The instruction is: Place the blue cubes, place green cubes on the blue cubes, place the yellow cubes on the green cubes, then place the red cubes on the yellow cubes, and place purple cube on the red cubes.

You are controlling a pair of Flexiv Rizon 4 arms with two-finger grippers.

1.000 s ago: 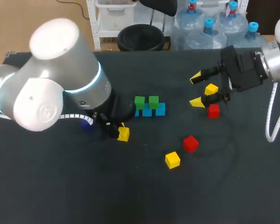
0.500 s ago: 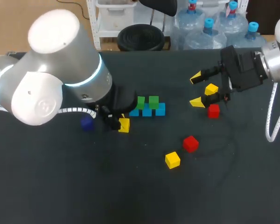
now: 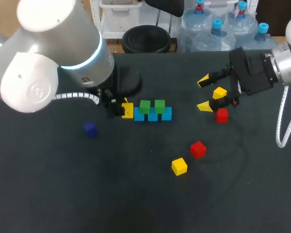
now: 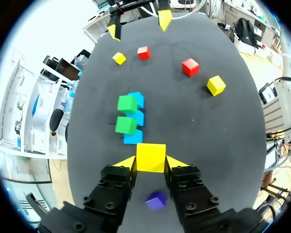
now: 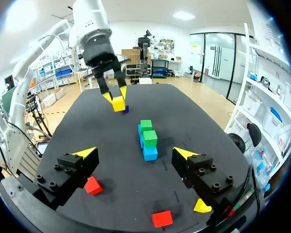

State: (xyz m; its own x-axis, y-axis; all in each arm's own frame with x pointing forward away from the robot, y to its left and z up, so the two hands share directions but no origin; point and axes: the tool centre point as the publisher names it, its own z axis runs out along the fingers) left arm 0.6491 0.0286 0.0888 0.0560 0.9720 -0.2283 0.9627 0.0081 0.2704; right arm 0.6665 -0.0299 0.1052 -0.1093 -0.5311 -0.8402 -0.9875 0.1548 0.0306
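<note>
Three blue cubes (image 3: 153, 116) stand in a row mid-table, with two green cubes (image 3: 145, 106) on top. My left gripper (image 3: 122, 109) is shut on a yellow cube (image 3: 128, 110), held just left of the row; the wrist view has that cube (image 4: 151, 157) between the fingers, short of the blue row (image 4: 134, 118). The purple cube (image 3: 90, 128) lies on the table to the left, below the left gripper (image 4: 151, 162). My right gripper (image 3: 204, 93) stands open at the right, close to a second yellow cube (image 3: 219, 92) and a red cube (image 3: 222, 115).
Another red cube (image 3: 198, 149) and a third yellow cube (image 3: 179, 166) lie loose in front of the row, toward the right. In the right wrist view the open right gripper (image 5: 135, 154) faces the stack (image 5: 148, 141), with red cubes (image 5: 93, 185) below it.
My left arm has lifted the yellow cube higher, beside the blue row. The purple cube is now fully uncovered. The right arm has not moved.
</note>
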